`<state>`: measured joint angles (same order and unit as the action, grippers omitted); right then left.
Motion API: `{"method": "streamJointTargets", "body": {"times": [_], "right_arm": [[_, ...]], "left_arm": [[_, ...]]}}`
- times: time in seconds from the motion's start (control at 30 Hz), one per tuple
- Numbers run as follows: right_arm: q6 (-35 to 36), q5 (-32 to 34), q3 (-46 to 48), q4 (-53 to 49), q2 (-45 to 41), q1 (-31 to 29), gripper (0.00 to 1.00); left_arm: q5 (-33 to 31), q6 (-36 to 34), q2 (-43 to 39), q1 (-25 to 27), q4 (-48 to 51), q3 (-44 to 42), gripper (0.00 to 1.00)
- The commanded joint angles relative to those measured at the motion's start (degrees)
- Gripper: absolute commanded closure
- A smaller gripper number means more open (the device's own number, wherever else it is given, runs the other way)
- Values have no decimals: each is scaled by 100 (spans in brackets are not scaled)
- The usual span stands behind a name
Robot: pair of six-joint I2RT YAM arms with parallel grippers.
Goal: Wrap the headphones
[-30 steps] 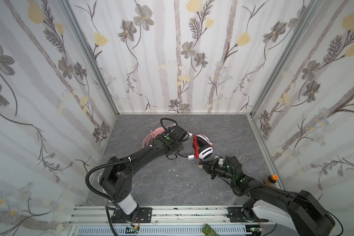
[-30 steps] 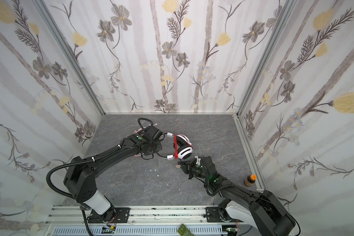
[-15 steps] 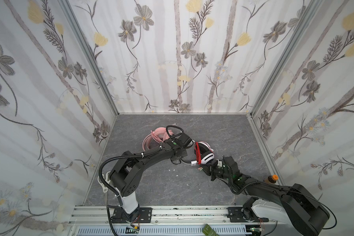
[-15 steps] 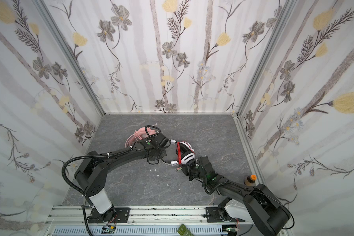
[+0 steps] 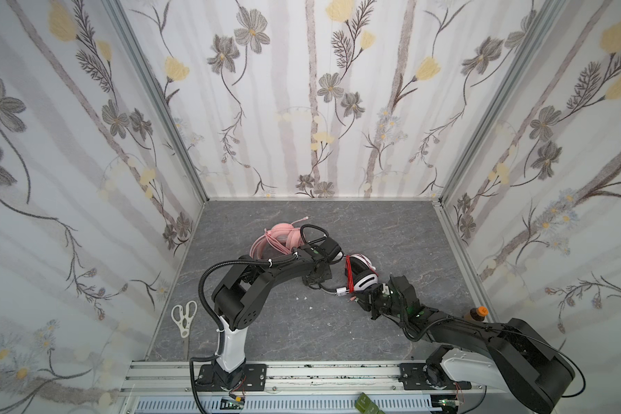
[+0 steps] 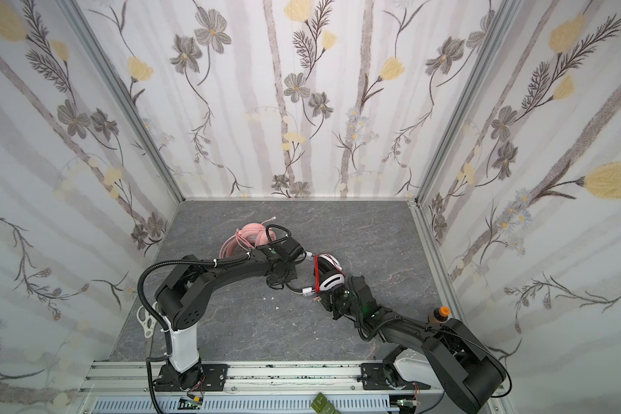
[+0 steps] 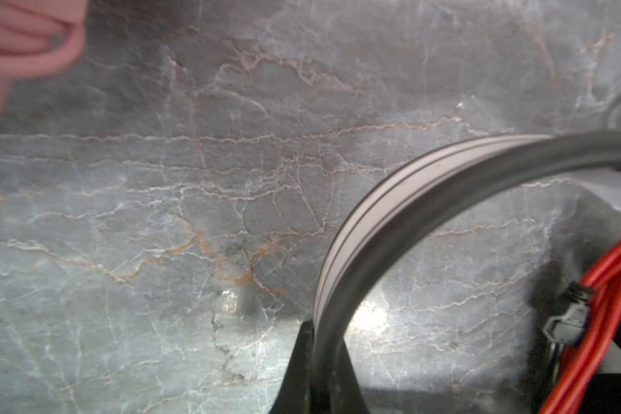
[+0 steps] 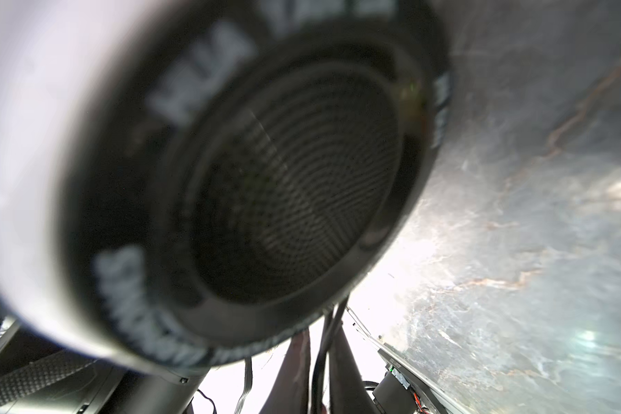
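White lettering [image 8: 198, 84] rings the black earcup [image 8: 294, 179], probably branding, too blurred.

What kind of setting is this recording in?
Probably a lab recording booth: left arm and right arm bolted to an aluminium rail, a marble-look tabletop, floral-papered wall panels closing it in.

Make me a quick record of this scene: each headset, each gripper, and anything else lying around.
white-and-black headset: between the grippers, red cable wound around it
pink headset: on the table, farther back, leftward
left gripper: shut on the white-and-black headset's headband
right gripper: just under that headset's near earcup; grip unclear
extras: white scissors left, orange-capped bottle right
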<state>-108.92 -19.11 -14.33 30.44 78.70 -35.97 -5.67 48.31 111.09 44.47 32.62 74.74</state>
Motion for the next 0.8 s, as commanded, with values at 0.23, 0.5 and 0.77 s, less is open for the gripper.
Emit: {"method": "streamJointTargets", "body": {"times": [0.23,0.5,0.77], "right_arm": [[-174,116,-17,130,121,17,87],[-181,121,-87,98,79,22,79],[-95,120,-202,230,137,20,66]], "left_arm": [[342,-471,119,14,157,39,64],[444,-564,129,13,165,99,53],[444,-648,68,44,245,164,53]]}}
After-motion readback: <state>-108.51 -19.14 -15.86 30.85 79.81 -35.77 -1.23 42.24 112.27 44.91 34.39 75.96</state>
